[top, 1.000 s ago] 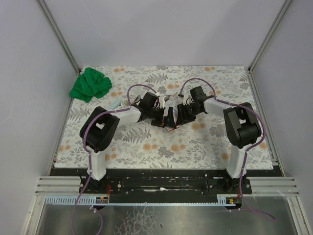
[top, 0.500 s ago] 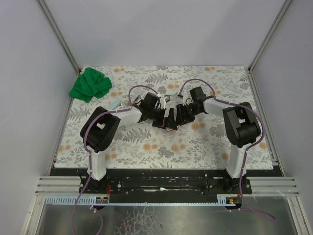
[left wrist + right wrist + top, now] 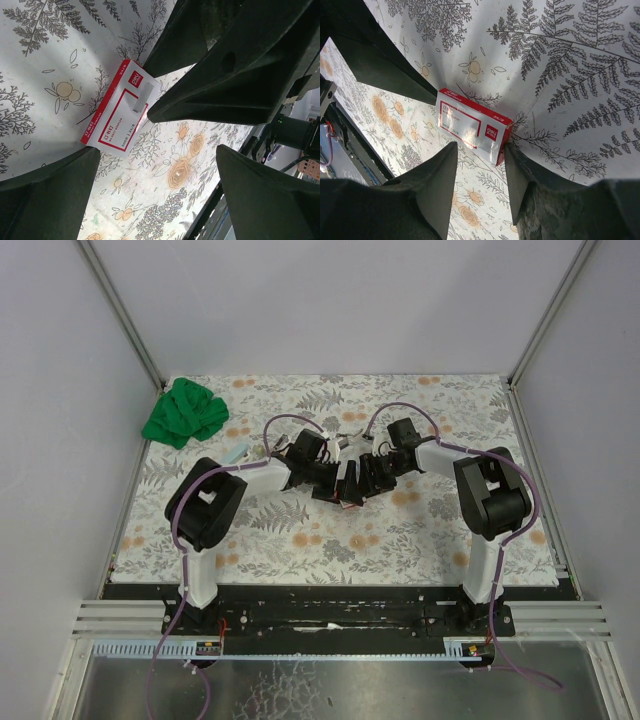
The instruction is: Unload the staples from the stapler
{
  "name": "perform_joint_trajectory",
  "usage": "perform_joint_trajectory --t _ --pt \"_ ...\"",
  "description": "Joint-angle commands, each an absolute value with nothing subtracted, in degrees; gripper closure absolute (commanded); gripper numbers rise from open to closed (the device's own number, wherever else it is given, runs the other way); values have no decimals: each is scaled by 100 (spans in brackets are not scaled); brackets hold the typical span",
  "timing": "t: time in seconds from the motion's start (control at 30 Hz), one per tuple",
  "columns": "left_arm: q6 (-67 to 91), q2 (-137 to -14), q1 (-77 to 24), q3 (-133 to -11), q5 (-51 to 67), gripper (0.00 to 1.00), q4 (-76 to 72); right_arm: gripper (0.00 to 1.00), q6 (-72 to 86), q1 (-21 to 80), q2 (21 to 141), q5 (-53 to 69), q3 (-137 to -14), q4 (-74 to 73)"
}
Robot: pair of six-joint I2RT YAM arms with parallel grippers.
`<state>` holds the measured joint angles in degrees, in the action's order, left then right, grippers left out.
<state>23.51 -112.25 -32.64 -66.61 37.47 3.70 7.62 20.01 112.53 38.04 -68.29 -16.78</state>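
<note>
A small red-and-white box lies flat on the flowered table. A short silvery-grey strip, the staples, rests on its top near the logo end. My left gripper hangs above the table just in front of the box, open wide and holding nothing. My right gripper faces it from the other side, open about halfway. One corner of the box sits between its fingertips, and the box's red end is against one finger. In the top view both grippers meet mid-table. I cannot make out the stapler; the arms cover that spot.
A crumpled green cloth lies at the far left corner. A pale blue-white object sits just behind the left arm. Something pale grey shows just behind the two wrists. Walls enclose the table on three sides.
Both wrists have crept slightly toward the near side and closer together over the box. The box stays on the table.
</note>
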Motion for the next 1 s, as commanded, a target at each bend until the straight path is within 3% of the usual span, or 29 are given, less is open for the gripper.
perform_joint_trajectory --t 0.0,0.77,0.97 --pt "2311 -11508 -3313 -6693 3644 0 495 50 830 2036 11333 3995 -6889 -1603" --pt "1896 -11619 -3096 -7181 3193 0 869 49 517 1960 10934 3296 -6887 -1759" --pt "1775 -11162 -2876 -7059 3212 0 906 41 110 1710 10643 2615 -7076 -2093"
